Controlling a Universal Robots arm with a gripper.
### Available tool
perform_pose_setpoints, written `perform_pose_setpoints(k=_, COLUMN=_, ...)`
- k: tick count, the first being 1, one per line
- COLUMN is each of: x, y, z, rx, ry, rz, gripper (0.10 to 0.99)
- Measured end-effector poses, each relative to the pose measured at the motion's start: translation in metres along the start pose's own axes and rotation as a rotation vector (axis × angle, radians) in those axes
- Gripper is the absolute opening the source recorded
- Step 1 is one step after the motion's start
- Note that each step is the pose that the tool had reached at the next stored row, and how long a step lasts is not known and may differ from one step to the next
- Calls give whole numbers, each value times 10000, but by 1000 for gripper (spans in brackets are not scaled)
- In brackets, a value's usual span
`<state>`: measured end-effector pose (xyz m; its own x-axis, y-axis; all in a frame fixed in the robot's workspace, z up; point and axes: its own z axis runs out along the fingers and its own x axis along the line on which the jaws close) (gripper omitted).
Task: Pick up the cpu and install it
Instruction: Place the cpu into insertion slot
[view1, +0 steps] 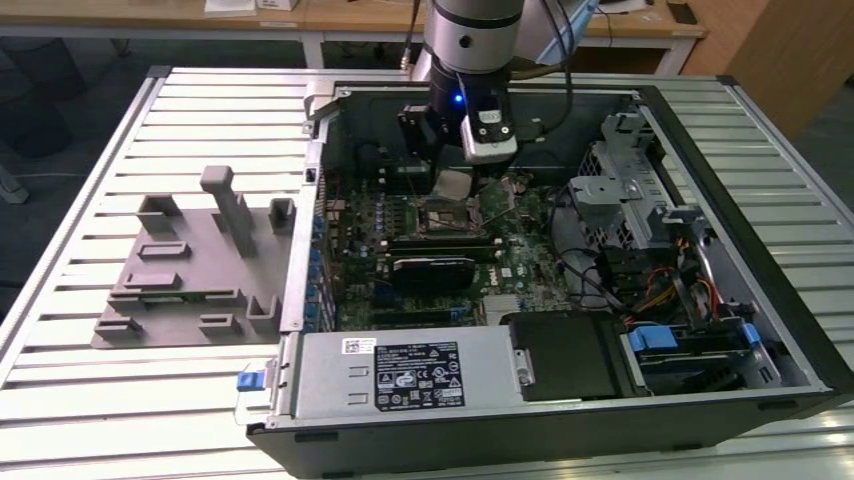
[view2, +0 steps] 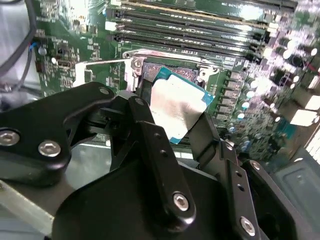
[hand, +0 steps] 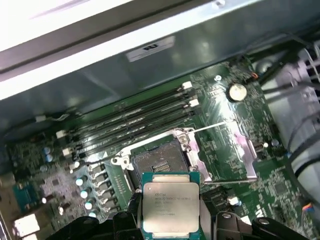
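Holding cpu (hand: 171, 205) clamped in my gripper (hand: 171, 221) | bare socket (view1: 445, 216) at its 6 o'clock, exterior view | cpu unseated

An open computer case (view1: 534, 432) lies on the counter (view1: 80, 400), with a plate of holder blocks (view1: 174, 290) beside it on the exterior view's left. The motherboard (view1: 350, 250) lies flat inside the case. The cpu (hand: 170, 206) sits between the jaws, just above the open socket (hand: 159, 162), and memory slots (hand: 135, 120) run alongside the socket
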<state>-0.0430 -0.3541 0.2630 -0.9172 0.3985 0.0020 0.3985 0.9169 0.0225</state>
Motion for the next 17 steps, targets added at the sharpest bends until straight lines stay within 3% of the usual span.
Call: perform_pose_setpoints(k=17, x=0, y=0, z=1, rx=25, ry=-79, rz=2899, gripper=541)
